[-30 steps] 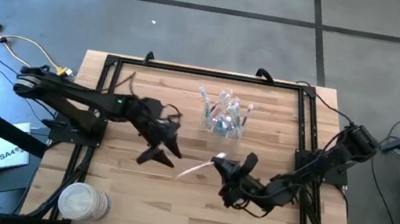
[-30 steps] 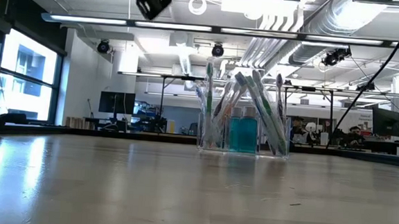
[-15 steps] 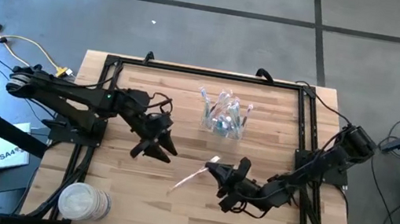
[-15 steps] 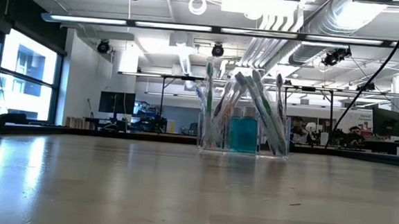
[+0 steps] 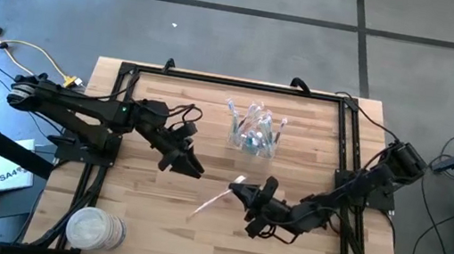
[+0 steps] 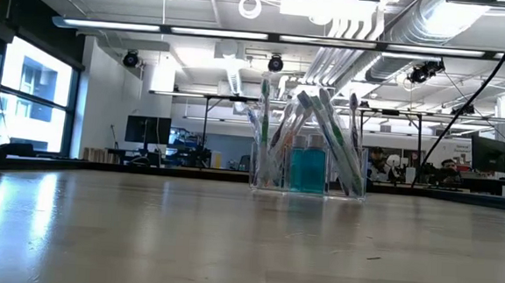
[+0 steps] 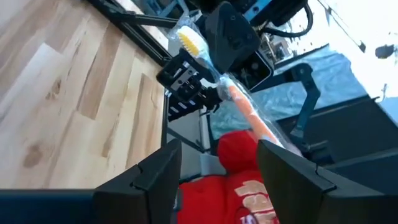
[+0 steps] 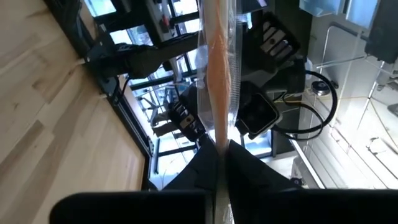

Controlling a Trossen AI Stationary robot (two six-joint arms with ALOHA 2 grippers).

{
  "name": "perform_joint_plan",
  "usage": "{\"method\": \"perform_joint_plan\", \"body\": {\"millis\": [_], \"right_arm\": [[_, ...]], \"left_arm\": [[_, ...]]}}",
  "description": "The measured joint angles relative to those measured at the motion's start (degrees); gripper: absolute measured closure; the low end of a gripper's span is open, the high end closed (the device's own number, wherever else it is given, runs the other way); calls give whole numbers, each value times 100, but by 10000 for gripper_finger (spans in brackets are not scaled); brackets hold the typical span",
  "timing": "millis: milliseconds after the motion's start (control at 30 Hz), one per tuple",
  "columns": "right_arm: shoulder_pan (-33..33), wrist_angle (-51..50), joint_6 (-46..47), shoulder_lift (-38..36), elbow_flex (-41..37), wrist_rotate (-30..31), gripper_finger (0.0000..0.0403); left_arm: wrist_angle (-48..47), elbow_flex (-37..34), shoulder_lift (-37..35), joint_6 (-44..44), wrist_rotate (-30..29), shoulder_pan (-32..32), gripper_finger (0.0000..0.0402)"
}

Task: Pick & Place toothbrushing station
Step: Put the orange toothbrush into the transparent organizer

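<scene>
A clear cup (image 5: pixel 253 135) holding several toothbrushes stands on the table's far middle and also shows in the low view (image 6: pixel 308 162). My right gripper (image 5: pixel 246 193) is near the table's middle, shut on an orange toothbrush in a clear wrapper (image 5: pixel 211 204). My left gripper (image 5: pixel 189 166) is open and empty, left of the toothbrush, above the table. Its wrist view looks at the right gripper (image 7: pixel 196 84) and the wrapped toothbrush (image 7: pixel 249 118). My right gripper pinches the wrapped toothbrush between its two fingers at the neck just below the bristle head (image 7: pixel 214 87). The orange handle (image 8: pixel 217 74) reaches out past the fingertips toward the table's near left. The toothbrush is lifted clear of the table.
A stack of white round discs (image 5: pixel 90 228) sits at the table's near left corner. A black frame (image 5: pixel 233 83) runs along the table's edges. Bare wood (image 5: pixel 192 239) lies between the grippers and the near edge.
My right gripper has gone a little toward the table's left and near edge, and the toothbrush's free end has swung toward the near edge. My left gripper has moved up a little, away from the toothbrush.
</scene>
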Motion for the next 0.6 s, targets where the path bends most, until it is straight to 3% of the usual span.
{"method": "perform_joint_plan", "body": {"millis": [600], "right_arm": [[-489,-256,-212,0,0,-321,395]], "left_arm": [[144,-5,142,-492,-15,0,192]]}}
